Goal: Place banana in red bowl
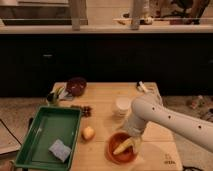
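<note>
Camera view: white arm reaches down from the right, gripper (133,142) low over the red bowl (114,151) at the front of the wooden table (105,100). Banana (123,147) lies inside the bowl, right at the gripper tip; can't tell if it's gripped or released. Round yellowish fruit (88,133) just left of the bowl. Green tray (37,137) far left holds a blue sponge (60,150). Dark maroon bowl (76,86) at the back left, white cup (123,106) behind the arm.
</note>
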Controlling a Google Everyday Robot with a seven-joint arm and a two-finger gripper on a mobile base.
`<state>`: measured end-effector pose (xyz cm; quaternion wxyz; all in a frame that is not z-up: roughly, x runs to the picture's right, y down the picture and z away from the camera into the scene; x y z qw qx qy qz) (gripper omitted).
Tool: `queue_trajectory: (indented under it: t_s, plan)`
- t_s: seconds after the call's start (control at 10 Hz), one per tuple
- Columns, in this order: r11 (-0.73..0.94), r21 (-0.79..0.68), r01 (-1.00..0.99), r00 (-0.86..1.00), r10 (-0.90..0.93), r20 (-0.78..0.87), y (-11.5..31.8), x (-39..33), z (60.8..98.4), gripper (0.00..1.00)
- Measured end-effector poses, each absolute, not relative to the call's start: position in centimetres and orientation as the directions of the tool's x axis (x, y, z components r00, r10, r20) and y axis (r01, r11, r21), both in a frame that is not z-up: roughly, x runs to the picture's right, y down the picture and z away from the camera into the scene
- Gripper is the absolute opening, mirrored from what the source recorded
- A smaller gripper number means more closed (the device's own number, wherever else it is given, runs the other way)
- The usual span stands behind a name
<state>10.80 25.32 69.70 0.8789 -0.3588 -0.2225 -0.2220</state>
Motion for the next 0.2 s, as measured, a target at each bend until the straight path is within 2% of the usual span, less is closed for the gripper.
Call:
queue_trajectory:
  t_s: [0.2]
  plan:
    - [0.648,-0.531,0.546,0.803,-0.225,0.551,25.30,11.05,69.66,0.80]
